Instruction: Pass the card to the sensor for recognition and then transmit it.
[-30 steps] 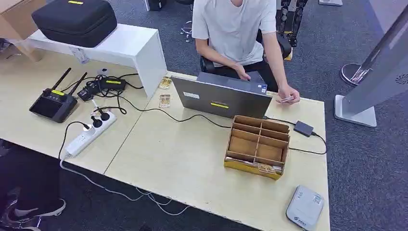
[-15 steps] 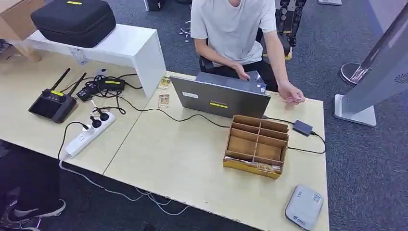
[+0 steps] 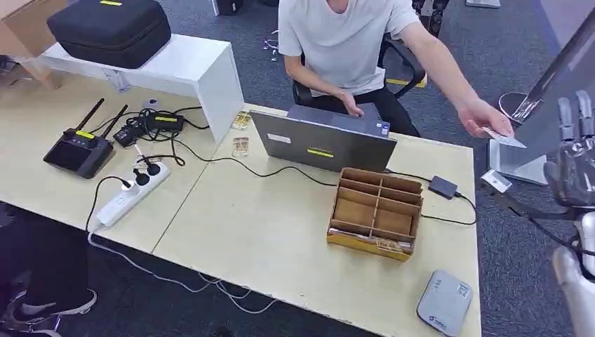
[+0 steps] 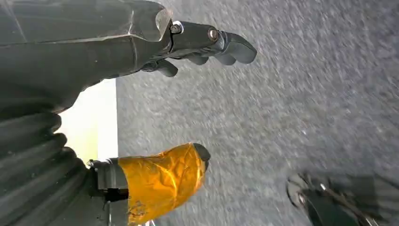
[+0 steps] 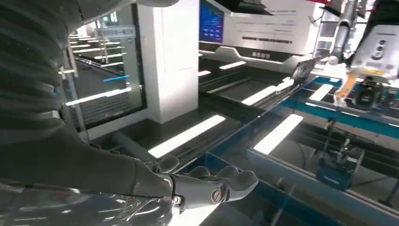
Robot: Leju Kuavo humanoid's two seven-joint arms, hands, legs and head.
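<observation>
A person in a white shirt sits behind the laptop [image 3: 321, 140] and reaches an arm out to the right, pinching a pale card [image 3: 504, 138] in the fingers. My right hand [image 3: 574, 158] is raised just right of that card, fingers upright and apart, holding nothing and not touching it. In the right wrist view the same hand [image 5: 197, 186] lies stretched out and bare. The grey-white sensor [image 3: 444, 302] lies flat at the table's front right corner. My left hand [image 4: 141, 47] hangs over grey carpet, fingers apart, its thumb wrapped in orange tape, with nothing in it.
A wooden compartment box [image 3: 377, 213] stands behind the sensor, with a black adapter [image 3: 443, 187] and cable beside it. A power strip [image 3: 132, 193], a controller [image 3: 77, 151] and a white shelf [image 3: 189, 67] with a black case occupy the left. A grey stand [image 3: 554, 105] rises at the right.
The person lifted the card off the table's far right corner and swung it out to the right. My right hand has risen into the head view beside it.
</observation>
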